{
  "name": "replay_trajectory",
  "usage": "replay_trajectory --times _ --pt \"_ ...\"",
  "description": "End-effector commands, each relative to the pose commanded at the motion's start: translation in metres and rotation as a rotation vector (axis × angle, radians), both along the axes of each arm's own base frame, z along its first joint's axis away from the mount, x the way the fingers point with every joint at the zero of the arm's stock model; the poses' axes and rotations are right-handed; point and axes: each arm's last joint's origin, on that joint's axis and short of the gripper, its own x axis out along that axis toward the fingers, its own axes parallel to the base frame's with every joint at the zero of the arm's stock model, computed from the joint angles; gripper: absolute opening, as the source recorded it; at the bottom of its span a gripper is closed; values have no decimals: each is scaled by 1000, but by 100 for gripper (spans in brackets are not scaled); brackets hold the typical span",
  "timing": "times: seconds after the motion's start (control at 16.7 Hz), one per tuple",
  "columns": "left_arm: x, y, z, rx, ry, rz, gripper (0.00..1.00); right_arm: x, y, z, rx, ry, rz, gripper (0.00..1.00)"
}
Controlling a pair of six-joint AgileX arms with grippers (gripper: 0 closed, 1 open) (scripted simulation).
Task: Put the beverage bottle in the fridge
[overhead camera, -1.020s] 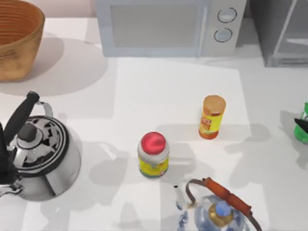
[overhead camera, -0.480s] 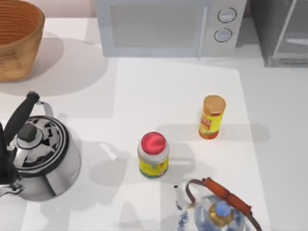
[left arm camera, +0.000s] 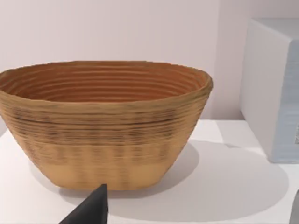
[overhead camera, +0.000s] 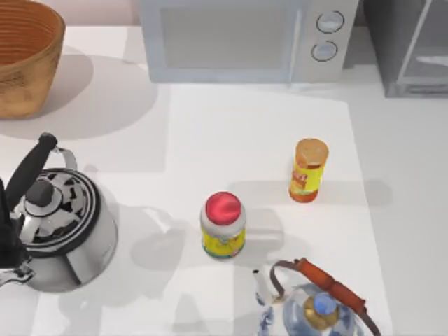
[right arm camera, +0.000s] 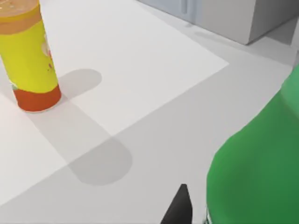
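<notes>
- Filling the near side of the right wrist view, the beverage bottle (right arm camera: 257, 163) sits beside a dark fingertip (right arm camera: 180, 207); whether the claw is clenched cannot be told.
- Fridge (overhead camera: 409, 45) stands at the table's far right, a short carry.
- Left arm idles facing the basket (left arm camera: 103, 121).

The top view looks down at a slant on the table (overhead camera: 406, 231), with the microwave (overhead camera: 241, 38) at its far edge. The left wrist view looks level and close at the basket (left arm camera: 105, 123) beside the microwave (left arm camera: 275, 88). The right wrist view looks down, close, past the beverage bottle (right arm camera: 259, 163) toward the orange bottle (right arm camera: 30, 56), shared with the top view (overhead camera: 309, 170).
</notes>
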Motion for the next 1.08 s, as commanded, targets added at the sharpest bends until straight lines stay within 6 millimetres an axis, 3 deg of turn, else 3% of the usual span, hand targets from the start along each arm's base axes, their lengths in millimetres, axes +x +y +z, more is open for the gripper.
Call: replay_trajectory --times 0.24,0.48,0.84,1.08 --pt "0 0 0 0 0 0 100 -4 13 11 -62 29 -30 1" --pt "0 0 0 0 0 0 100 -24 46 35 -158 84 -120 1" --pt "0 0 0 0 0 0 100 -93 102 67 -239 -11 -414 1" --pt "0 0 0 0 0 0 100 -131 122 59 -145 -156 -641 1"
